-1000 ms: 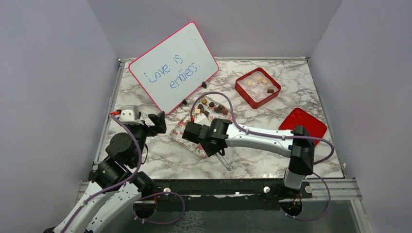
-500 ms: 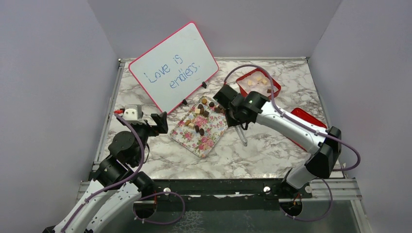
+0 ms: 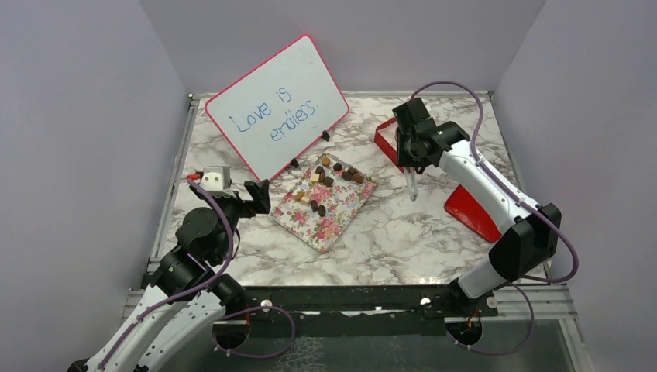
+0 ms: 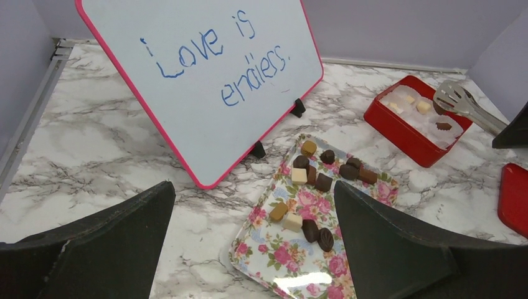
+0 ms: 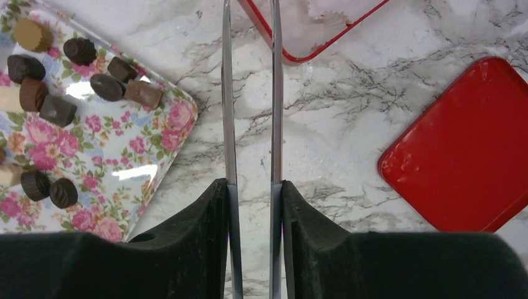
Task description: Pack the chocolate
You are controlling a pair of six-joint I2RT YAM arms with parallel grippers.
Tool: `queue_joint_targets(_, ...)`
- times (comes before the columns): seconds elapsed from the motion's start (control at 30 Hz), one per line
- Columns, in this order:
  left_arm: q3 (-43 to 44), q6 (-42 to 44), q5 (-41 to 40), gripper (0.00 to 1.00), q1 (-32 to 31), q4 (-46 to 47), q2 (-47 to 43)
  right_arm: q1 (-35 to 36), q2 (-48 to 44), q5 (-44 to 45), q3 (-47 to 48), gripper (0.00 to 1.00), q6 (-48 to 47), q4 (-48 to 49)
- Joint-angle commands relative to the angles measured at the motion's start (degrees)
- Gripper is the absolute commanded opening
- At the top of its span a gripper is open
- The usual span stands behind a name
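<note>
Many chocolates lie on the floral tray, left of the tongs. The right gripper clamps these, blades slightly apart, tips ahead over the red box.

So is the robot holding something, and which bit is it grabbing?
Yes. The right gripper holds metal tongs, its fingers pinching both arms partway along their length. The left gripper is open and holds nothing.
</note>
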Motion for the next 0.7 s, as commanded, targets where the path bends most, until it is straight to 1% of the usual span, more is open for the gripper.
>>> queue_joint_targets(0.0,-0.06,0.56,1.41,0.99,0.26,1.36,0.32,-4.39,2.34,-4.08,0.40,0.27,-1.98,6.19)
queue_joint_targets(0.1,-0.08,0.63,1.43,0.99,0.25,1.38,0.30,-8.04,4.26,-7.14,0.84,0.26,-2.38,7.54)
queue_joint_targets(0.23,-0.11,0.67,1.54,0.99,0.29,1.36,0.20,-10.57,6.99,-9.50,1.31,0.27,-3.03,9.09)
queue_joint_targets(0.67,-0.19,0.79,1.75,0.99,0.25,1.54,0.61,-14.25,12.78,-9.74,1.90,0.29,-3.63,10.50)
